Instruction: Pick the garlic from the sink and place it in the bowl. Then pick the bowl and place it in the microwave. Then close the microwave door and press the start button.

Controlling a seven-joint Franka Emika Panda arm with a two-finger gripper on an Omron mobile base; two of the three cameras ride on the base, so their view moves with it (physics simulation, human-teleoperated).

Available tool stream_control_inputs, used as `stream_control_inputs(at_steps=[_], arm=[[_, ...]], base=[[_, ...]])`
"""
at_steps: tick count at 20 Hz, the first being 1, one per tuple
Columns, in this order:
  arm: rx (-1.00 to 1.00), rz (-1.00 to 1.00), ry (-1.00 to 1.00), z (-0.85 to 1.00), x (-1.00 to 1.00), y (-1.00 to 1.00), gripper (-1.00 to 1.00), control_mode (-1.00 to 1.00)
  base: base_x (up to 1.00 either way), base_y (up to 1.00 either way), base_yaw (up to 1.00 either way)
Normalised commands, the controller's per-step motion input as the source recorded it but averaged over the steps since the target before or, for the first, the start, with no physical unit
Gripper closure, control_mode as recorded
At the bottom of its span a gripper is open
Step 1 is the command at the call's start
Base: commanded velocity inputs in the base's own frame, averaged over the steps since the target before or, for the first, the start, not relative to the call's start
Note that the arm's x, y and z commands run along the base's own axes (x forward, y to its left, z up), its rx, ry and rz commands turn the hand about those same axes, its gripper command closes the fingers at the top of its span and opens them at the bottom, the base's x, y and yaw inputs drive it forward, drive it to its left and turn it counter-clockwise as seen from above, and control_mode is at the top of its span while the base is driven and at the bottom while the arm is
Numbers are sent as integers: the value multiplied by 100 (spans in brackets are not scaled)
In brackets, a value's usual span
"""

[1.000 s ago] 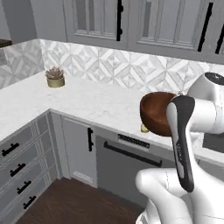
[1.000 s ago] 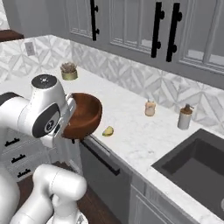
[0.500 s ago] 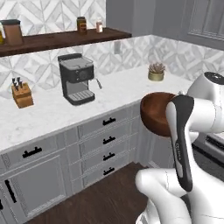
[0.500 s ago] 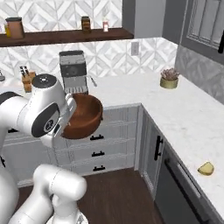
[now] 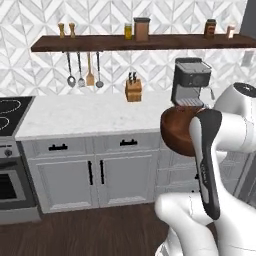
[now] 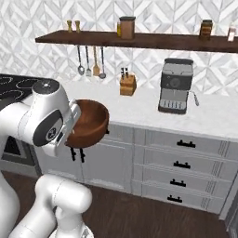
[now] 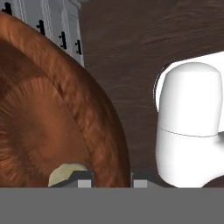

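My gripper (image 7: 113, 180) is shut on the rim of the reddish-brown wooden bowl (image 7: 52, 118), one fingertip inside and one outside. The cream-white garlic (image 7: 65, 173) lies in the bowl's bottom, partly hidden behind the inner fingertip. In the left base view the bowl (image 5: 176, 130) hangs in the air in front of the counter, half covered by my white forearm. From the right base view the bowl (image 6: 90, 122) is carried upright at counter height, close to my body.
A coffee machine (image 5: 191, 82) and a knife block (image 5: 133, 89) stand on the white counter (image 5: 90, 117). A stove (image 5: 10, 112) is at the far left. Jars line a wooden shelf (image 5: 140, 42) with hanging utensils. Grey cabinets (image 6: 181, 162) face dark wooden floor.
The whole picture has swung round with the base: the corner counter and potted plant are gone, and the stove wall has come in. The bowl stays held in the same place at the arm.
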Motion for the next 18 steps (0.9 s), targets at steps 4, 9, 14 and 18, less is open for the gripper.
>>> stream_control_inputs(at_steps=[4, 9, 14, 18], arm=[[0, 0, 0, 0, 0, 0, 100, 100], [0, 0, 0, 0, 0, 0, 100, 100], [0, 0, 0, 0, 0, 0, 100, 100], [0, 0, 0, 0, 0, 0, 100, 100]], base=[[0, 37, 70], [7, 17, 71], [7, 8, 82], [0, 0, 92]])
